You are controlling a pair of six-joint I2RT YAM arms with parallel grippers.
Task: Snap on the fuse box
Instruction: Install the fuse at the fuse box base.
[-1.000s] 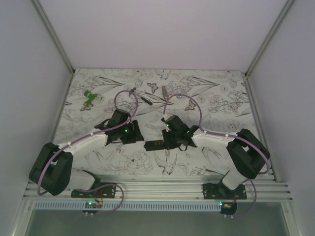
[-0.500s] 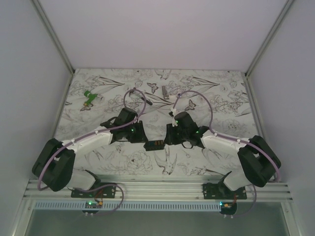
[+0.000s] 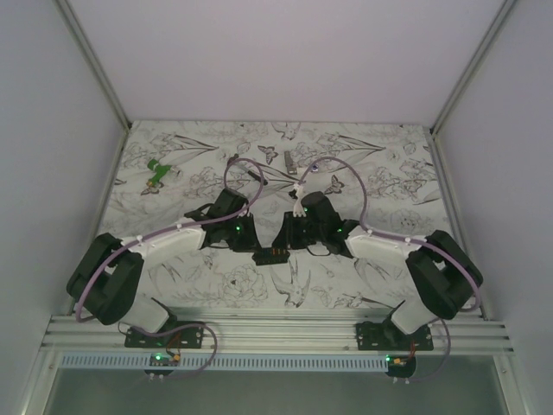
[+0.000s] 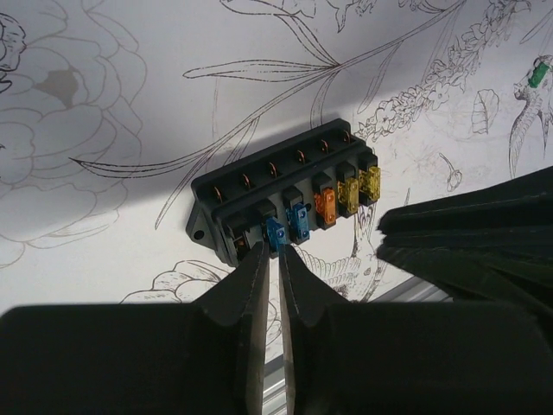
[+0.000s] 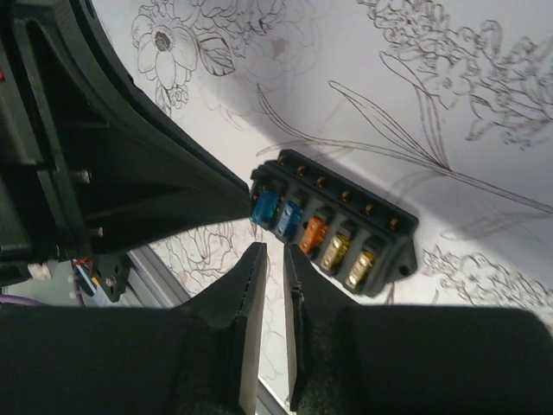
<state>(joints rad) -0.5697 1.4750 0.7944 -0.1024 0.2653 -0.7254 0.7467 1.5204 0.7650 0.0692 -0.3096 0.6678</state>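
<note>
Covering the table (image 3: 380, 186) is a white sheet printed in black line with flowers, leaves, butterflies and birds; it runs flat to three plain pale walls. Back wall (image 3: 285, 60): bare, off-white with a lilac cast. Metal corner posts (image 3: 91, 60) slant up at the far left and far right. A ribbed aluminium rail (image 3: 276, 333) runs along the near edge and carries both arm bases.

Items on the sheet:
- fuse box (image 3: 270, 254): black, flat, rectangular, lying near the middle of the table, slightly nearer the rail than the back wall, between the two wrists. The wrist views show two blue fuses, one orange and two yellow seated in a row on its face, with a row of small slots behind them.
- green plastic piece (image 3: 156, 171): far left, well apart from both arms.
- thin dark grey stick (image 3: 251, 170): far centre, lying at a slant.
- small grey piece (image 3: 289, 159): far centre, near the stick, apart from it.

Arms:
- left gripper (image 4: 276, 252): fingers drawn narrow, a thin slit between them, tips at the near edge of the box beside the end blue fuse; whether they pinch that fuse cannot be told.
- right gripper (image 5: 274, 251): fingers likewise narrow, nothing in the slit, tips just short of the box on its fuse side.
- purple cables (image 3: 229, 169): one loops above each wrist.
</note>
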